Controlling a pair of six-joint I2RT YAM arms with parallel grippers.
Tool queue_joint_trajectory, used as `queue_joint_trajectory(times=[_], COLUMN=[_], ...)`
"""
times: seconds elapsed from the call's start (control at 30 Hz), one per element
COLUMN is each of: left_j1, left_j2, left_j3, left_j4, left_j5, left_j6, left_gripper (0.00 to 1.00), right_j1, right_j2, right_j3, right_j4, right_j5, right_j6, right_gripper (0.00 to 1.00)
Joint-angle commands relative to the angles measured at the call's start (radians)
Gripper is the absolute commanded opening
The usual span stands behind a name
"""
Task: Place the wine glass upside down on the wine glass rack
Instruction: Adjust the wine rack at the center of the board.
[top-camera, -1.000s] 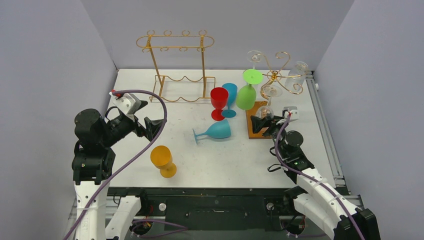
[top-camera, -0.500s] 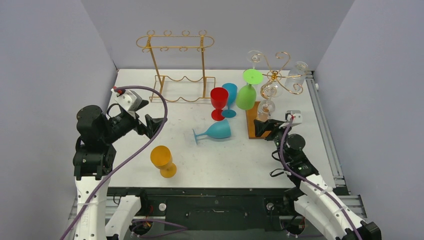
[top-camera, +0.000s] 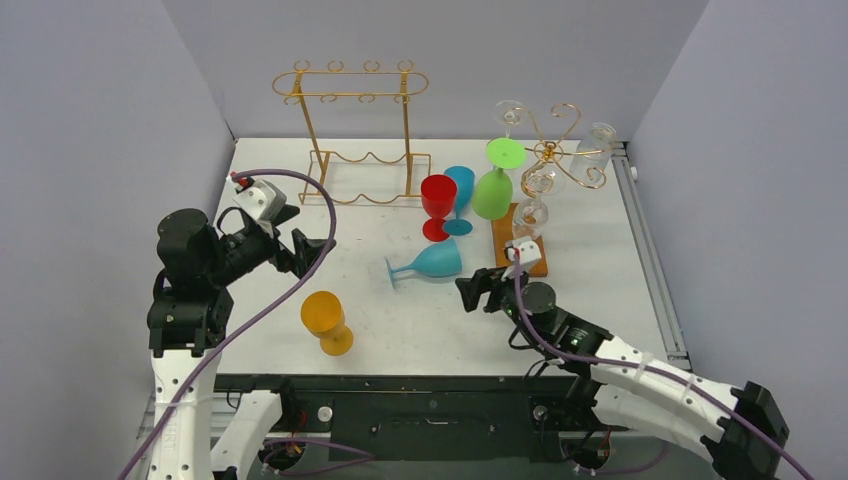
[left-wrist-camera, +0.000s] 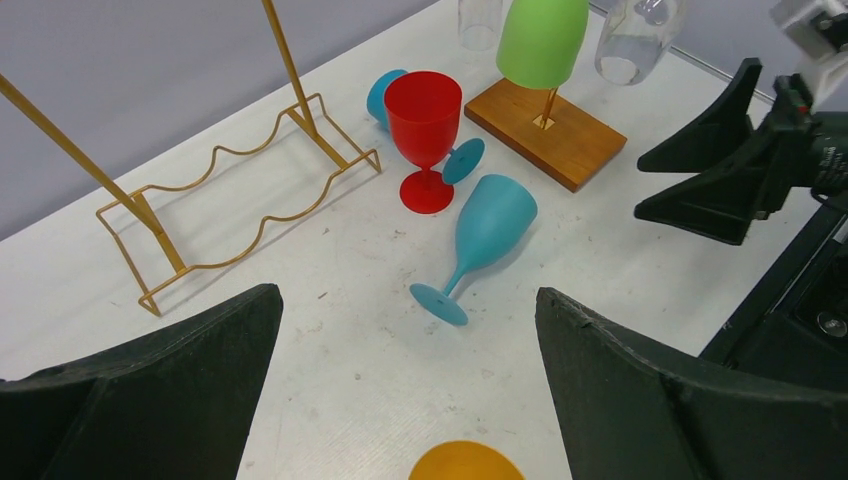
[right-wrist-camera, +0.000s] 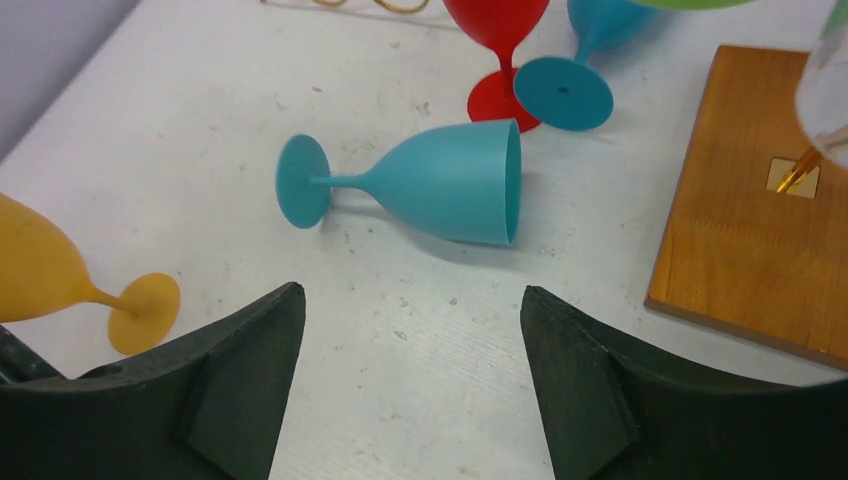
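The right hand (top-camera: 478, 294) has swung over beside the toppled blue glass (top-camera: 436, 261), spread wide and empty; that glass looks light, stiff, slick plastic, best gripped around the bowl.

plain grey walls (top-camera: 100, 100), white table (top-camera: 400, 320)

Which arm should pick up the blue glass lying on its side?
Right, most likely. The right hand is open and close to the tipped blue glass, which lies straight ahead in its wrist view. The left hand, also open, is farther away.
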Motion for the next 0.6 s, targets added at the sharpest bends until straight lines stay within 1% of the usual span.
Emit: queue_joint_trajectory(times=[0.0,0.1,0.17,0.33,0.57], left_j1=[0.002,0.002,0.002,0.002,0.001], left_j2=[0.005,0.007,0.007,0.001,0.003], left_j3=[-0.001,0.004,0.006,0.011,0.014], left_j4=[-0.040,-0.062,-0.072,-0.085,-0.116], left_j5=[0.005,0.010,0.013,0.022,0.022], left_j6=[-0.003,0.018,0.025,0.038,0.060], left_gripper=[0.96,0.96,0.96,0.96,0.96], right_j1=[-0.013,-0.070,-0.089,-0.106,-0.121], right_j2=[0.166,0.278,0.345,0.469,0.648], right_j3=[0.057,0.075,0.083,0.081,0.088], right_j4=[0.125,0.208,0.266,0.395,0.568], right_j5=[0.035,-0.039,-0.055,-0.068,-0.129], right_j6=[0.005,0.016,0.017,0.009,0.027], right_gripper=[0.74,0.74,0.75,0.78,0.77])
